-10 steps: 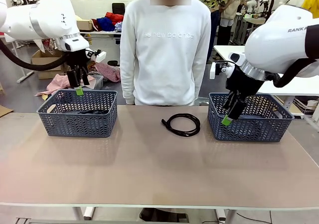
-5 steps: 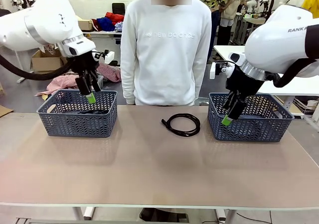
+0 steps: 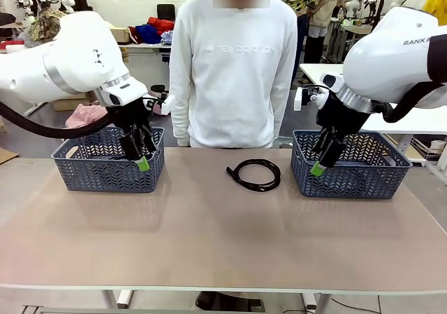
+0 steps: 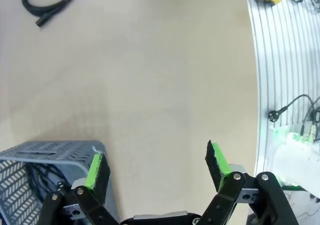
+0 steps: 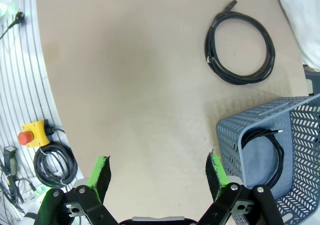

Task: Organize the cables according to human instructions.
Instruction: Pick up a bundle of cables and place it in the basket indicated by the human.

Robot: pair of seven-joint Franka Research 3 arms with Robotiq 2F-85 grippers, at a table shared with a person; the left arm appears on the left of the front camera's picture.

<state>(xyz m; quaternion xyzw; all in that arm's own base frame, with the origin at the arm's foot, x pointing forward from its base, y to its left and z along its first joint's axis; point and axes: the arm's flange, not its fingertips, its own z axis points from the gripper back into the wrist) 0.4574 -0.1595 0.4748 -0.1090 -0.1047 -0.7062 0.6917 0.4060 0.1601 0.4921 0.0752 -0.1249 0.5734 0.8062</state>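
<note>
Front view: L arm bends down from pic left, left gripper (image 3: 142, 155) pointing down over near-right corner of left basket (image 3: 84, 172), fingers spread wide, nothing held. R arm angles down-left from pic right, right gripper (image 3: 323, 160) hanging at near-left corner of right basket (image 3: 377, 178), jaw gap hard to read here. Coiled cable (image 3: 255, 174) flat on table (image 3: 209, 237), between baskets, nearer right basket. Person (image 3: 234, 70) stands at far edge behind cable.

L wrist view: green pads (image 4: 95, 165) wide apart, empty; left basket corner (image 4: 50, 152) by one finger, cords (image 4: 42, 182) inside; cable end (image 4: 47, 2) far off at top.

R wrist view: pads (image 5: 100, 171) wide, empty; cable loop (image 5: 240, 47) on table beyond right basket (image 5: 295, 150); another cable (image 5: 267, 157) coiled in that basket.
</note>
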